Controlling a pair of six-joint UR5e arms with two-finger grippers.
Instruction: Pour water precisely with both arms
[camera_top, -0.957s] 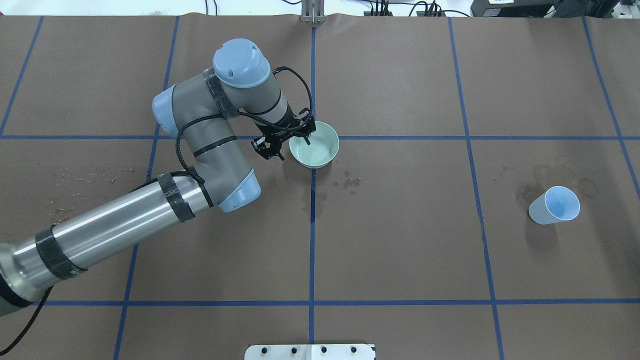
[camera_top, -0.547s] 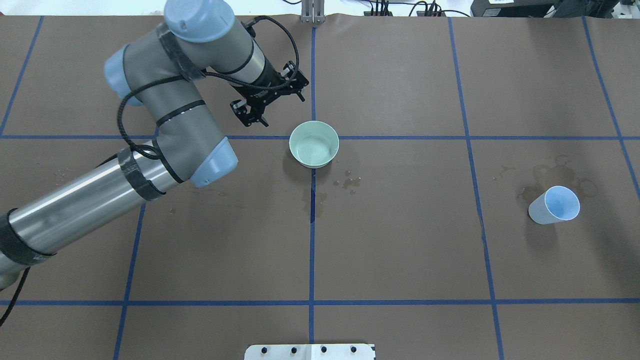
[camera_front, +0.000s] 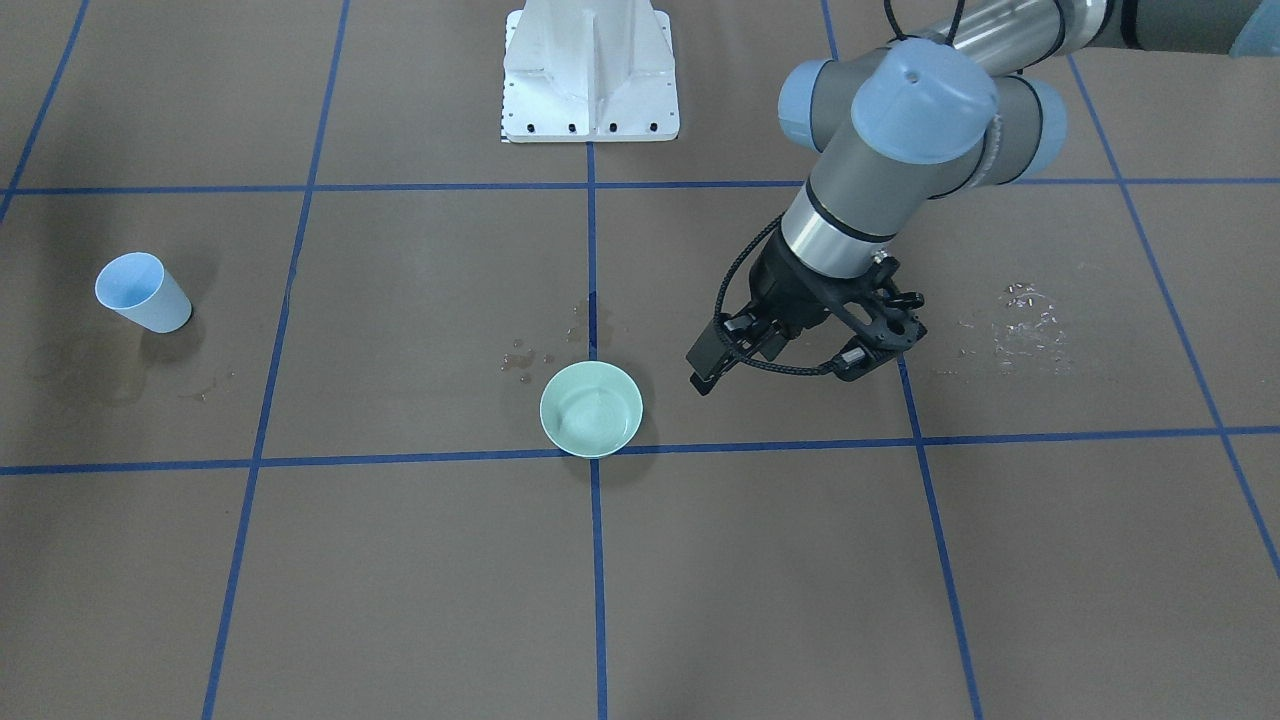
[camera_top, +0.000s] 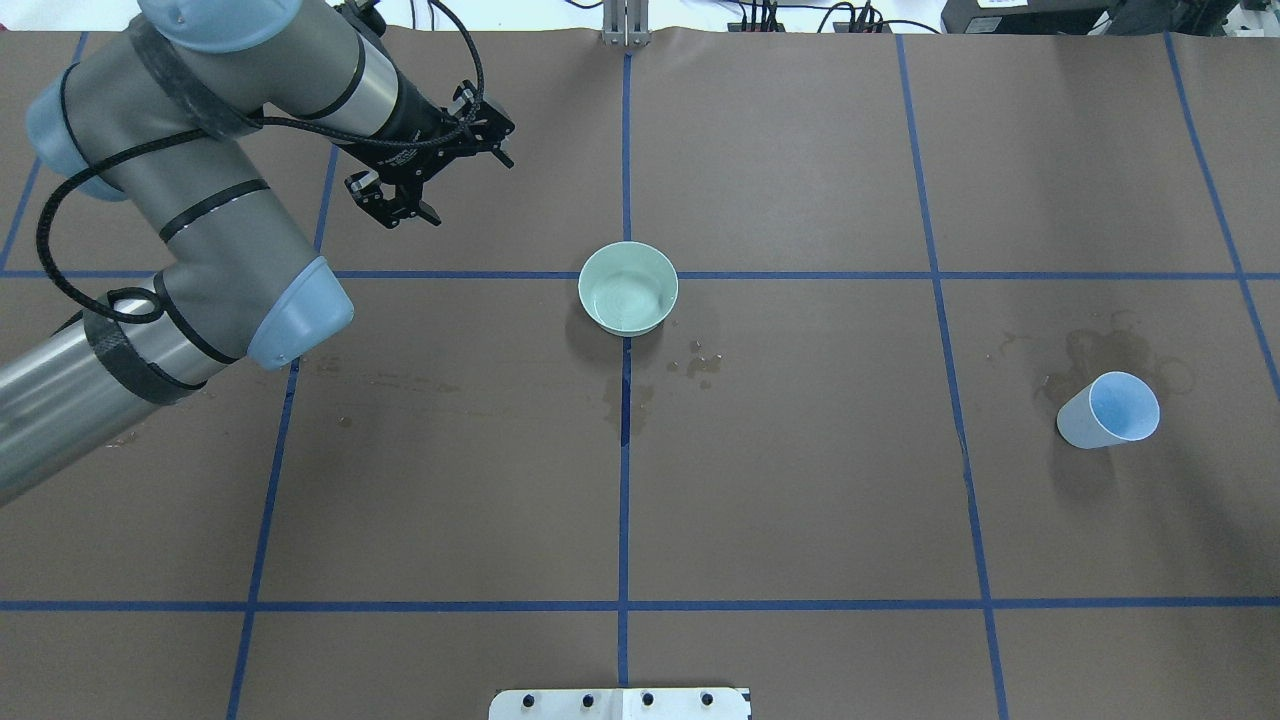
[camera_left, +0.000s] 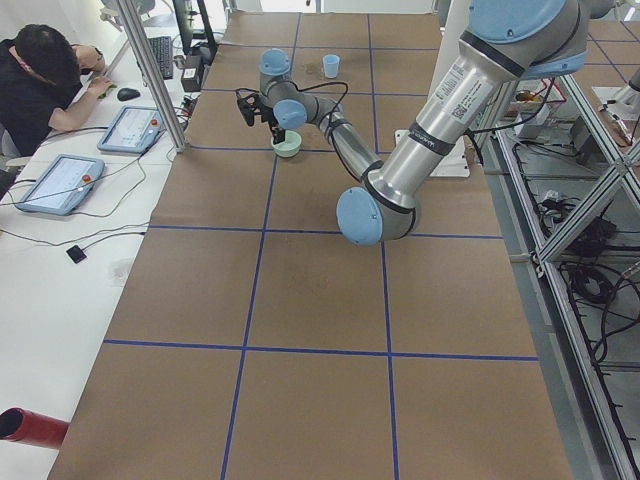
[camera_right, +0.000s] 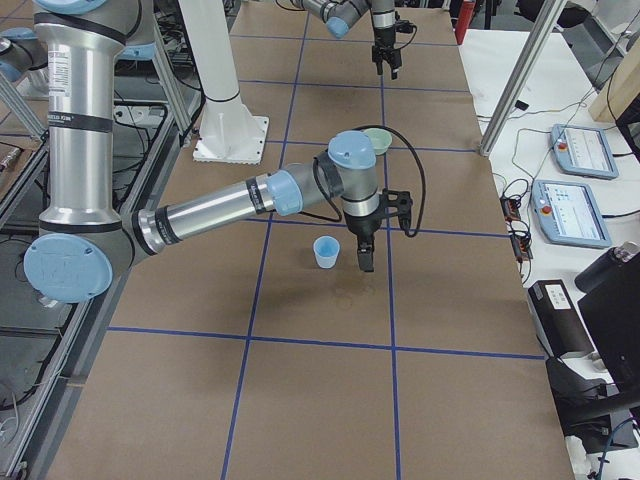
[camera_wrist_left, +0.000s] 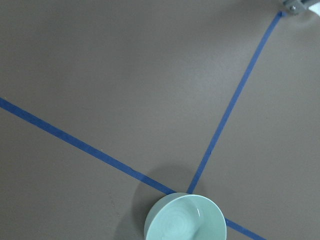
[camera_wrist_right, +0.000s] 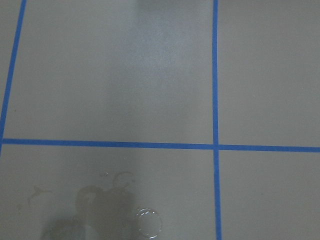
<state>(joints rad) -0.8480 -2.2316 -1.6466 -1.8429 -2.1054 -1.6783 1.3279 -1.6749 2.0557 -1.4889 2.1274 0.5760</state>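
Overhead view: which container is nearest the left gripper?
The green bowl in the middle, close to the left gripper; the blue cup stands far off to the right.

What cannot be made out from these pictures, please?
- Water in the green bowl: only faint ripples overhead; its depth is unreadable.
- Blue cup: whether it holds any water is too faint to tell.
- Bowl in the left wrist view: cut off by the bottom edge.
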